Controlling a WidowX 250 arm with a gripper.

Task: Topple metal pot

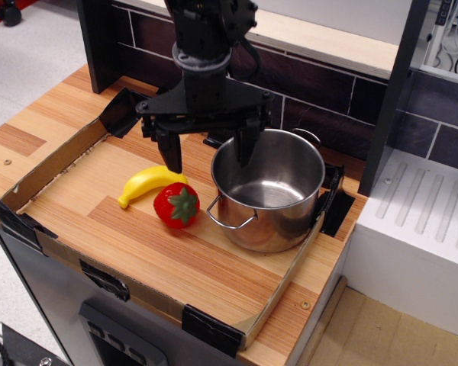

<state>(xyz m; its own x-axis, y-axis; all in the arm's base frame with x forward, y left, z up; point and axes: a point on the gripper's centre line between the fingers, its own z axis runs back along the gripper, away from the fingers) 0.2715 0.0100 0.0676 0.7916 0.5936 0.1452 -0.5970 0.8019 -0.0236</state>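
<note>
Wooden surface (160,252) with low cardboard edging carries the metal pot (269,191), upright at its right end, empty, one wire handle facing front. Black gripper (208,149) hangs over the pot's left rim, fingers (170,150) spread wide, gripping nothing. Yellow banana (149,183) touches red strawberry (177,205), left of pot.

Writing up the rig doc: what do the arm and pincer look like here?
All black. The pincer has two long, flat, tapering fingers hanging from a wide horizontal bar. Above the bar sits a round wrist segment with a grey collar, and a thin black cable loops beside it. No markings are legible.
</note>
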